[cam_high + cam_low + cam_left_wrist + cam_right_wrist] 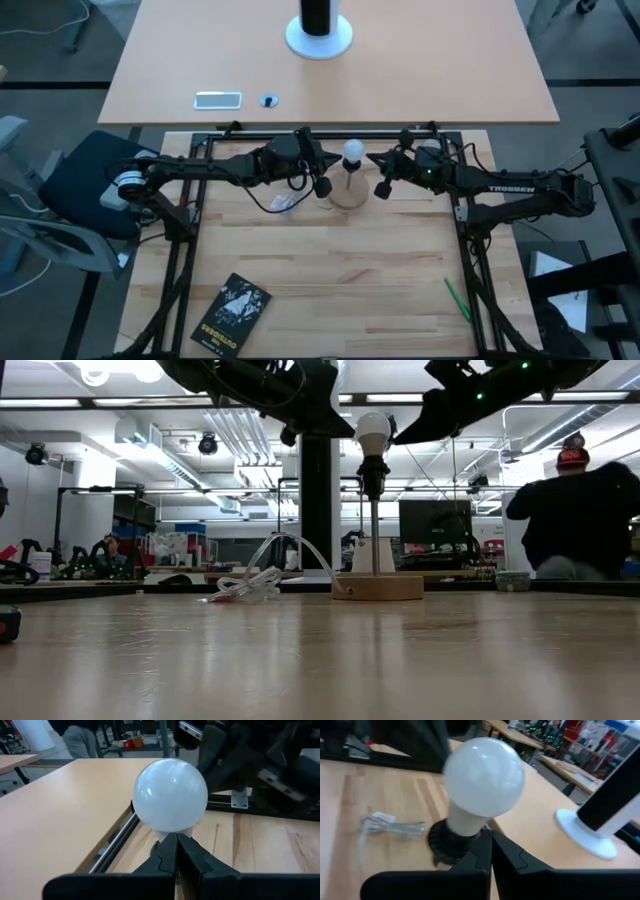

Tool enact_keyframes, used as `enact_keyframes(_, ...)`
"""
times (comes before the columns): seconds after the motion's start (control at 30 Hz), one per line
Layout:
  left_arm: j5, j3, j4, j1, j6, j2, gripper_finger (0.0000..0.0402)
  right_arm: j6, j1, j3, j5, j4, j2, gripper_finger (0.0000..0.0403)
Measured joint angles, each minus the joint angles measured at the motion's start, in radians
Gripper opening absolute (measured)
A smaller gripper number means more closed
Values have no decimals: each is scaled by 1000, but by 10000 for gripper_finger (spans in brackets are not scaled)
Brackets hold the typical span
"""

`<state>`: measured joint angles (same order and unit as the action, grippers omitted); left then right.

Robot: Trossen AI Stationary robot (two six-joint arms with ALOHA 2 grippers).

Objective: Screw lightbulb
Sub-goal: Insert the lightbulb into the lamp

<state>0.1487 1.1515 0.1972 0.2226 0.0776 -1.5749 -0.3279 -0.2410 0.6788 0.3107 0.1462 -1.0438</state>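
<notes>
A: Lightbulb [373,428], small white frosted globe on short neck: placed where?
B: Stands upright in black ribbed socket [373,475], atop thin metal stem [375,535] rising from round pale wooden base [378,588]. Whole stand toward far middle of slatted light-wood table [330,270], between both arms.
A: Left gripper [176,840]?
B: Hangs just beside globe on left arm's side, raised well above tabletop, near globe height. Fingers pressed flat together, clamping nothing. Tips point at neck under globe; touching or not, cannot tell.
A: Right gripper [489,837]?
B: Same on opposite side: pinched closed, empty, tips aimed at socket and neck, very near them. Contact again unclear.
A: Anything else on table?
B: White cord [265,575] loops out from wooden base and lies bunched just beside it, on left arm's side. Black book with yellow lettering [232,313] lies near front left. Thin green pen [457,298] lies toward front right. Both well apart from stand.
A: Beyond table?
B: Black cylinder on round white foot [319,30] on tan desk behind. Person in dark top [580,510] at right of low view, far back in room
</notes>
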Motion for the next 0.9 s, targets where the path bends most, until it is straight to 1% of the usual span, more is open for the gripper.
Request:
enact_keyframes(0.13, 1, 0, 10, 10, 0, 1, 0, -22, -36, 0, -35, 53, -26, 0)
enact_keyframes(0.27, 4, 0, 13, 16, 0, 1, 0, -22, -39, 0, -75, 73, -31, 0)
enact_keyframes(0.53, 9, 0, 47, 21, 10, -19, 0, -2, -9, 0, -73, 63, -31, 0)
enact_keyframes(0.9, 9, 0, 38, 25, -3, -31, 0, 14, 2, 0, -87, 62, -31, 0)
